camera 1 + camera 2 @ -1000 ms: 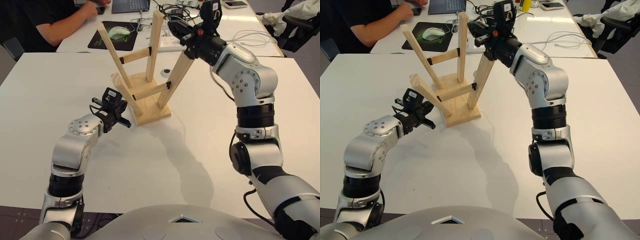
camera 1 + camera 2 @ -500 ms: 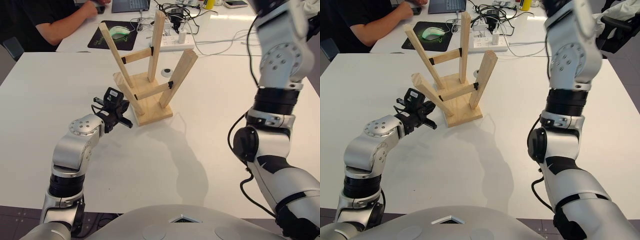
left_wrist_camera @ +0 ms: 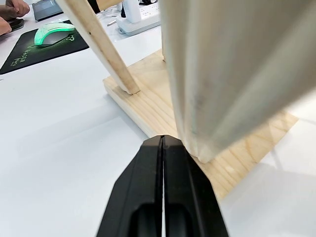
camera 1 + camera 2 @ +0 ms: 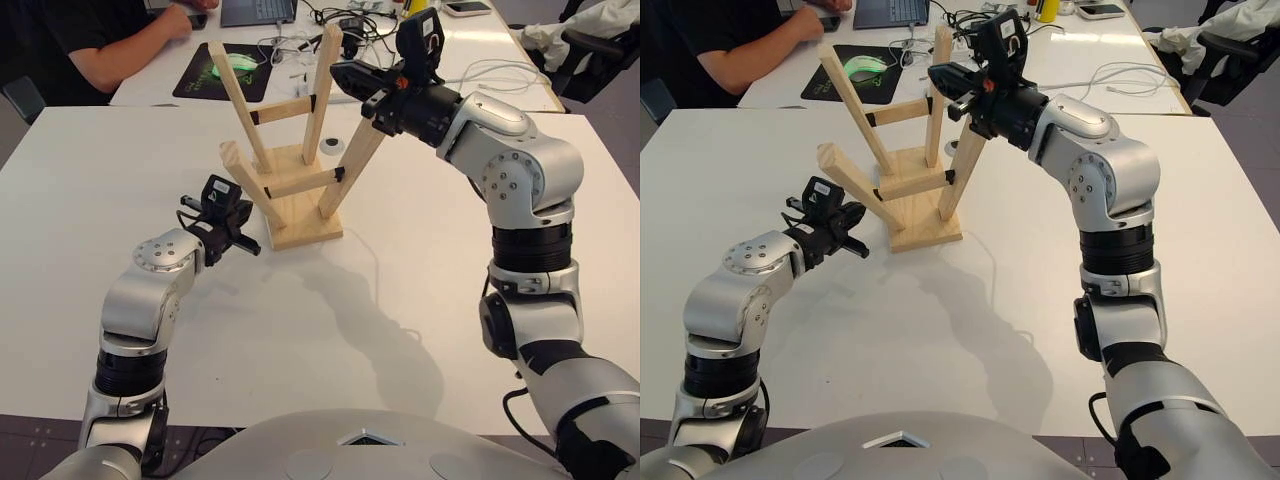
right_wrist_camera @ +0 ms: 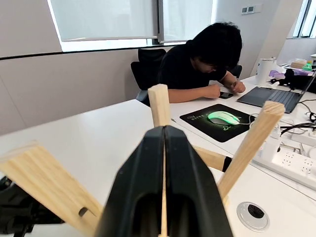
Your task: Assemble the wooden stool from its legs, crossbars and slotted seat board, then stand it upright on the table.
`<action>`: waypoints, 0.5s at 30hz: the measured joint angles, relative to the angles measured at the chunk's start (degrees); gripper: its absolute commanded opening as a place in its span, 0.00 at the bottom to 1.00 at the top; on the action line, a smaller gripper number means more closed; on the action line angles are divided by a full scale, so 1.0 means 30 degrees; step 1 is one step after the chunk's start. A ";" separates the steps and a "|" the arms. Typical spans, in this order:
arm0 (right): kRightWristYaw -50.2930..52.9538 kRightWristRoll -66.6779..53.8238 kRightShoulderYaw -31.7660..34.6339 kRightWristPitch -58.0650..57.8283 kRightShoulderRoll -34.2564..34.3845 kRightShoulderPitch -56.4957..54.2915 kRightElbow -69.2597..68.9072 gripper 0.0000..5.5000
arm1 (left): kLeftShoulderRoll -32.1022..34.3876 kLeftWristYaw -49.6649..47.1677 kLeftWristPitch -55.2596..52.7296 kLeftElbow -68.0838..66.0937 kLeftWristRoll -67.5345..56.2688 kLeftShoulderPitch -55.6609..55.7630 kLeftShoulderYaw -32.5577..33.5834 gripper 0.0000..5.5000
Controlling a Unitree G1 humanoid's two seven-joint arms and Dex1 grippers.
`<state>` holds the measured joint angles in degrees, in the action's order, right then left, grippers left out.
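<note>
Right claw [image 4: 342, 73] closed atop the upturned stool [image 4: 300, 215]; left claw [image 4: 248, 245] closed beside it.

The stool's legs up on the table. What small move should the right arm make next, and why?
Probably open the right gripper and close it on the nearest leg. It is shut, holding nothing, by the leg tops, and the stool rests on its seat board, not yet turned upright.

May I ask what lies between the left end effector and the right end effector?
The upturned stool: in the left eye view, its legs and crossbars stand between the left end effector and the right end effector.
</note>
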<state>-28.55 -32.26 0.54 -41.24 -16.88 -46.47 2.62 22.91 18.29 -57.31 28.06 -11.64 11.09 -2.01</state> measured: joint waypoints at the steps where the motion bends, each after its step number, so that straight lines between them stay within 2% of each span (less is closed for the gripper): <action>1: 0.0487 -0.0030 0.0754 0.0656 0.0438 0.0005 0.0661 0.00 | -0.0014 0.0003 0.0003 0.0029 -0.0052 0.0000 -0.0008 0.00; 5: 0.2265 -0.0143 0.3418 0.2871 0.1368 0.0295 0.0981 0.00 | -0.0041 -0.0074 0.0091 0.0041 -0.0054 -0.0002 0.0087 0.00; 9: 0.3661 -0.0863 0.5601 0.3943 0.1675 0.1785 -0.0744 0.00 | -0.0749 -0.1306 0.1062 0.0855 0.0054 -0.0320 0.1588 0.00; 12: 0.4814 -0.0775 0.6398 0.3978 0.1675 0.3372 -0.1593 0.00 | -0.1928 -0.2987 0.2371 0.2327 0.0494 -0.1374 0.2970 0.00; 15: 0.5821 -0.0092 0.6021 0.3480 0.1751 0.6622 -0.3421 0.00 | -0.3629 -0.4472 0.3506 0.4368 0.0640 -0.3210 0.3556 0.00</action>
<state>-11.08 -32.54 18.60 -30.80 -11.63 -26.60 -7.64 12.02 4.87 -46.79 41.17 -9.72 1.46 8.66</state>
